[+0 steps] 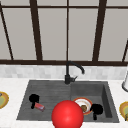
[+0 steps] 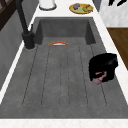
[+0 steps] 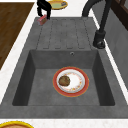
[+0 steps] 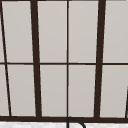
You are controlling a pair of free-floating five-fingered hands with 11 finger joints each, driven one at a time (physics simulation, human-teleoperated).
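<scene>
Your left hand (image 1: 33, 98) curls round a pink sponge (image 1: 39, 106) above the sink's (image 1: 45, 87) ribbed drainboard, at nine o'clock from the dirty plate (image 1: 83, 105); your right hand (image 1: 97, 109) hangs beside that plate, fingers unclear.

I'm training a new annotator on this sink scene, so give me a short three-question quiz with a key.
1. True or false: the left robot hand has its fingers curled round the small red sponge over the ribbed drainboard.
2. Which lies on the red-rimmed plate in the basin? A) a brown lump of food B) a fork C) a cup
3. Fill in: the black faucet stands at the sink's ____ edge, under the window.

Key: 1 true; 2 A; 3 back. The right robot hand shows in the front view beside the plate.
</scene>
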